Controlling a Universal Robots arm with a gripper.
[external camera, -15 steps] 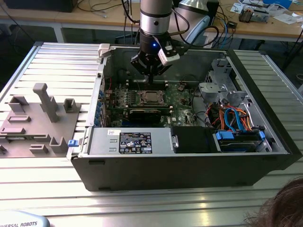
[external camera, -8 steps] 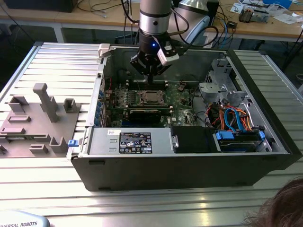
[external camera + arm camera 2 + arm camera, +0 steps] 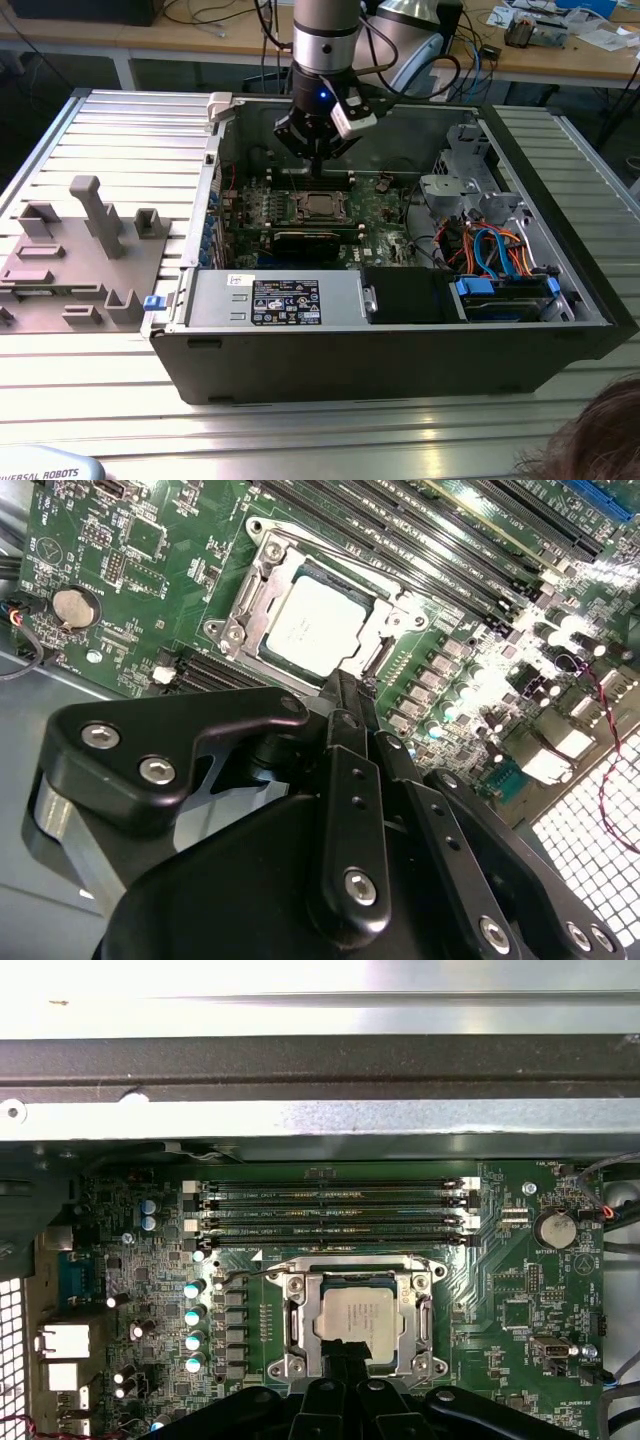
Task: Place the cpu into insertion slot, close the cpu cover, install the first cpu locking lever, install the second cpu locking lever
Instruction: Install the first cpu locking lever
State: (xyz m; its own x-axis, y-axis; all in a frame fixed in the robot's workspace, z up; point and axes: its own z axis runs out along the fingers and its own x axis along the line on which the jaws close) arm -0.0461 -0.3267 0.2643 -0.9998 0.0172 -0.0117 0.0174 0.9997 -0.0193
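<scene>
Gripper (image 3: 345, 695): jaws together, empty, just above the cpu (image 3: 318, 627).
Cpu: seated in the insertion slot (image 3: 360, 1322); light, fragile; you'd hold its edges.

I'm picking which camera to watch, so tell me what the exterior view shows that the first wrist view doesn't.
The exterior view alone takes in the whole open computer case, the grey fixture block on the slatted table, the drive bay with blue and orange cables, and the arm above. The first wrist view alone resolves the memory slots and coin cell battery. Both show the cpu seated in its socket, the cpu cover down around it, and the gripper hanging just over it.
</scene>
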